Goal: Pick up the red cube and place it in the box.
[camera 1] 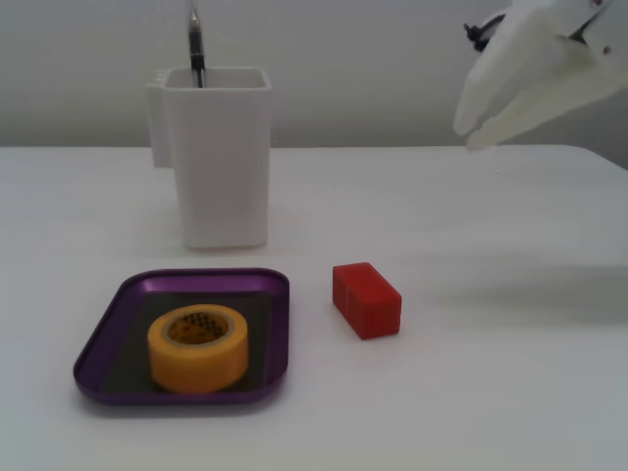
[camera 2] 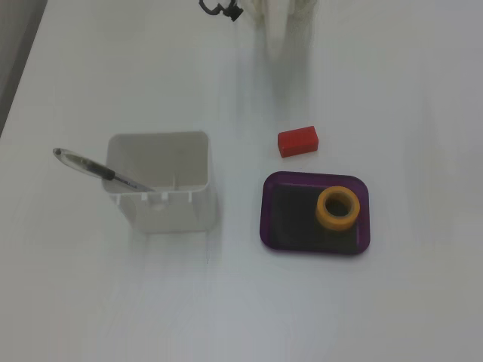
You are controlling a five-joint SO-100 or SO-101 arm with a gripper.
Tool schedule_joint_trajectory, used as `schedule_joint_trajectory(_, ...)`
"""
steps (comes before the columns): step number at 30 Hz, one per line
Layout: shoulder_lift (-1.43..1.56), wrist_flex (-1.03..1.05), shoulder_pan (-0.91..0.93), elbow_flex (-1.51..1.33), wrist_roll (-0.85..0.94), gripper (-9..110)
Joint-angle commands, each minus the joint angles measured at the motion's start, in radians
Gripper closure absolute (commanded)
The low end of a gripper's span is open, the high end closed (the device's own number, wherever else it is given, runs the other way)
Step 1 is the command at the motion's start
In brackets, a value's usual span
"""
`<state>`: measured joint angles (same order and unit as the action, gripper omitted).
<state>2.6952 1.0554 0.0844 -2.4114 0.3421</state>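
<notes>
Pincer, a fixed view: the gripper (camera 1: 469, 134) enters at the upper right of the frame, white, raised well above the table, tips pointing down and to the left. No gap is left between the two fingers; it is fully shut and holds nothing.

Red cube, same view: the red cube (camera 1: 366, 299) rests on the bare table (camera 1: 510, 392) at centre frame, just right of the box and apart from it.

Box, same view: the box (camera 1: 258, 368), a shallow purple tray, lies at lower left; the yellow tape roll (camera 1: 198, 347) sits inside it.

Other items, same view: the white container (camera 1: 218, 157) stands upper left, behind the box, with a pen (camera 1: 195, 44) upright in it.

Pincer, the other fixed view: only the white tips (camera 2: 273, 47) reach in at the top edge, centre; the jaw gap cannot be read here.

Red cube, this view: the red cube (camera 2: 297, 141) lies right of centre, just above the box (camera 2: 285, 219) and separate from it, well below the pincer.

Box, this view: tape roll (camera 2: 337, 207) occupies its right half; the left half is free.

Progress: judged as not yet begun in effect. The cube is ungrasped and outside the box. Approach, grasp, carry and release all remain.
</notes>
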Motion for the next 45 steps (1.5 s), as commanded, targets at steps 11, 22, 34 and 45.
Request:
schedule_joint_trajectory(11,-0.815,0.219,-0.166,0.716,0.057,87)
schedule_joint_trajectory(22,-1.075,0.202,-0.183,0.821,0.025,86)
schedule_joint_trajectory(34,-1.204,0.095,-0.172,0.821,0.031,86)
schedule_joint_trajectory(45,-1.310,0.031,-0.170,0.819,0.037,86)
